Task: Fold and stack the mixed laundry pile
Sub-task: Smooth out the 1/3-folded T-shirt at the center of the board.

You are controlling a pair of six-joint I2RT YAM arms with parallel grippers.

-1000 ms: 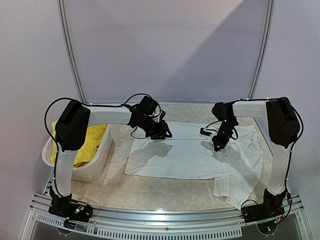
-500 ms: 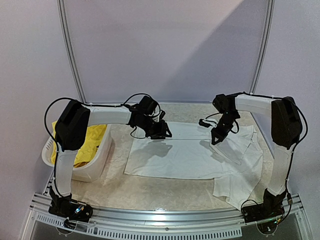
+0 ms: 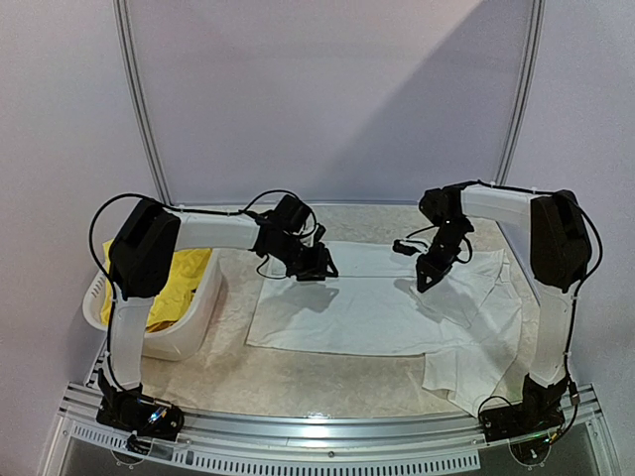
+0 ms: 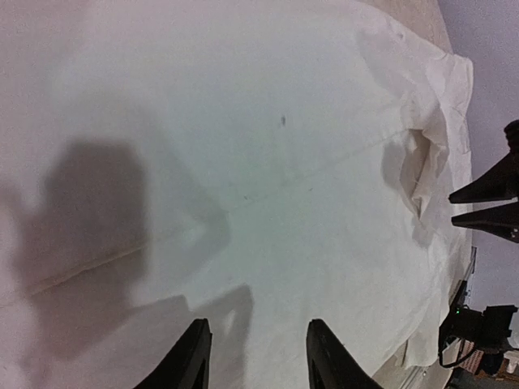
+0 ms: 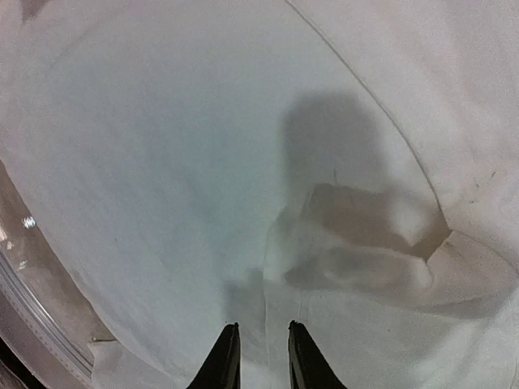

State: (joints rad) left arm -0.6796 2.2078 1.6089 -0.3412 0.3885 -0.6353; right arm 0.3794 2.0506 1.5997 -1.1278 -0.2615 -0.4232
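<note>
Top external camera: fixed high on the near side of the white cloth T-shirt (image 3: 377, 312), facing forward and down, distant, taking in the mottled beige table (image 3: 327, 382). Left wrist camera: close over the shirt's left part, looking across it to the right arm's black two-finger gripper (image 4: 452, 207). Right wrist camera: close over its right part, facing down. All views share the shirt.

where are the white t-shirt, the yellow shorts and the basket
white T-shirt (image 3: 377, 317), top view, the flat middle of its body
yellow shorts (image 3: 187, 270), top view, the bunched cloth showing inside the basket
basket (image 3: 198, 327), top view, its outer wall on the side facing the shirt
</note>
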